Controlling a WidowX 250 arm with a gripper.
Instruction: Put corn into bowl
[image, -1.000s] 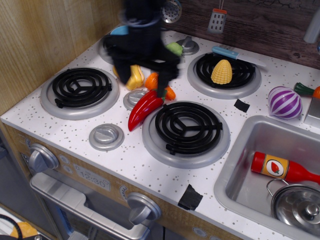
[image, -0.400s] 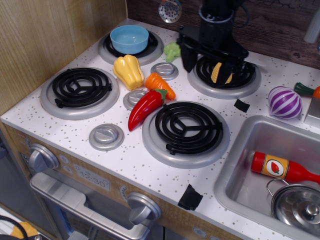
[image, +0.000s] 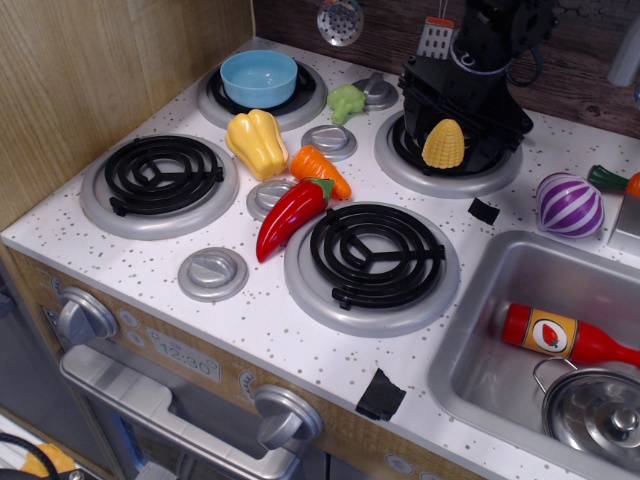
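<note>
Corn is a small yellow tapered cob with bumpy kernel rows, standing point-up on the rear right burner. Your gripper is the black assembly directly behind and around the cob, its dark body spread across the burner's back half; you cannot tell from this view whether the fingers are parted or closed, nor whether they touch the cob. Bowl, light blue and plain-sided, sits on the rear left burner, well apart from the cob. Between them lies a green broccoli piece; the yellow pepper is in front of the bowl, with the carrot to its right. White speckled tabletop meets a wooden wall at left and a steel sink at right.
</note>
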